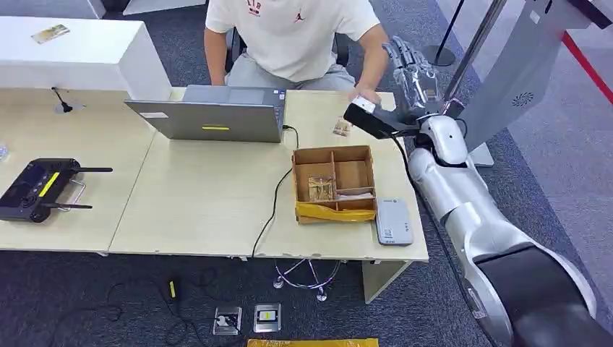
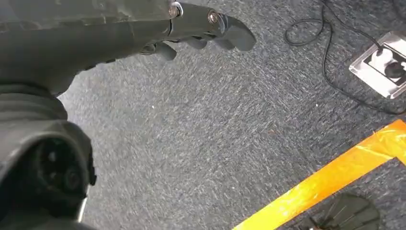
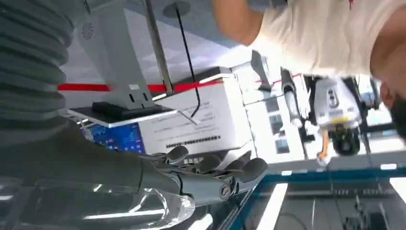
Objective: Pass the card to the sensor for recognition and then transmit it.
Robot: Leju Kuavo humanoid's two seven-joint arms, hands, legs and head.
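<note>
My right hand (image 1: 413, 72) is raised above the table's far right corner, fingers up and apart, holding nothing. In the right wrist view the same hand (image 3: 206, 175) has lightly bent, empty fingers. A small brownish card (image 1: 342, 128) lies on the table just left of my right wrist, beside a seated person's hand (image 1: 365, 95). The white card sensor (image 1: 394, 221) lies flat at the table's front right corner. More cards (image 1: 320, 188) sit in a cardboard box (image 1: 354, 153). My left hand (image 2: 201, 28) hangs over the grey carpet, empty.
A person in a white shirt (image 1: 293, 32) sits behind the table, facing me. A grey laptop (image 1: 213, 116) stands mid-table, its cable running to the front edge. A black remote controller (image 1: 40, 188) lies at the far left. A grey stand (image 1: 520, 72) rises right of my arm.
</note>
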